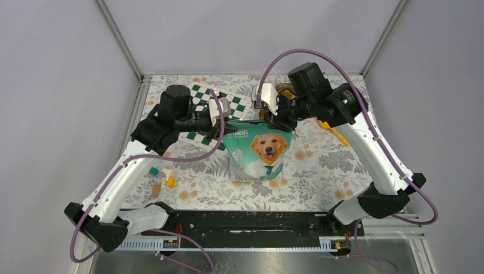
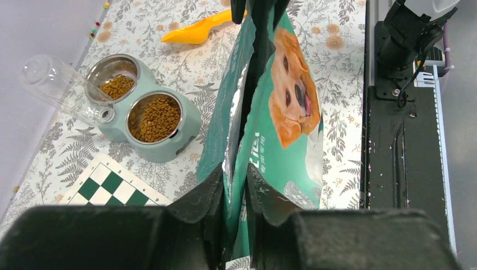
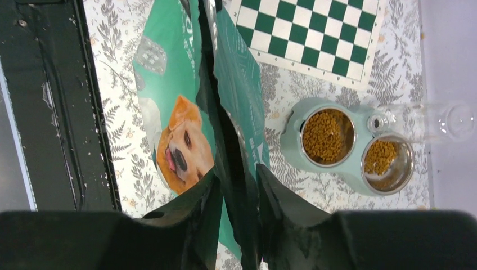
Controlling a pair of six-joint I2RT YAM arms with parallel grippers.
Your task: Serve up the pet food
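As pet food (image 2: pixel 159 117) sits in the bowls (image 2: pixel 190 128), we steady the bag (image 1: pixel 259 151) upright, left claw (image 2: pixel 233 175) and right claw (image 3: pixel 236 175) pinching its top.

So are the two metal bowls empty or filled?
Neither is empty. Both bowls hold pet food: one has its bottom nearly covered, the other only a small heap with bare metal around it.

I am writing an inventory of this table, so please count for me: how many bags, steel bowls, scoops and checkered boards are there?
bag: 1
steel bowl: 2
scoop: 1
checkered board: 1
Total: 5
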